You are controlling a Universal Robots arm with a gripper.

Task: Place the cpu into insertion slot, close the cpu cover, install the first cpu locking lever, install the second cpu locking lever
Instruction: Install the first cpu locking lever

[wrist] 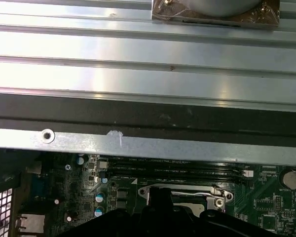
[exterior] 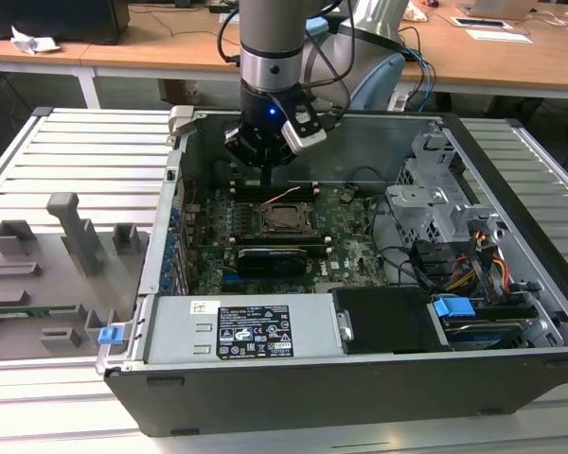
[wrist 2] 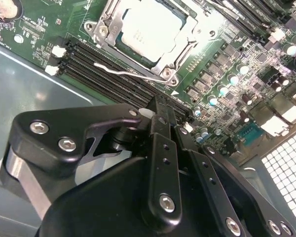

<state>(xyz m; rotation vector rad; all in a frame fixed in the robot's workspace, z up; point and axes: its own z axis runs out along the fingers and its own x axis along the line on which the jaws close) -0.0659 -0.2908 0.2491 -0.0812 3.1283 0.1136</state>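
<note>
End effector (exterior: 268, 176) is hovering inside the open computer case (exterior: 360, 383), over the memory slots (wrist 2: 86, 64) just on the far side of the insertion slot (exterior: 265, 223), touching nothing. It's looking closed, tips together, carrying nothing. The cpu (wrist 2: 147, 27) is sitting flat in the slot, pale face showing through the cut-out of the cpu cover (wrist 2: 104, 24), which is lying down over it. So place and cover are reading as done. One wire locking lever (wrist 2: 119, 72) is running along the socket edge nearest the end effector, free end sticking out over the memory slots. I'm judging it as not latched, so the first lever is the step in hand. Can't tell how the second lever is sitting. This step is calling for tip contact on the lever's free end, pressing down and then sideways under its catch, staying clear of the memory slots. Thin wire, so slipping off is the risk I'm seeing.
</note>
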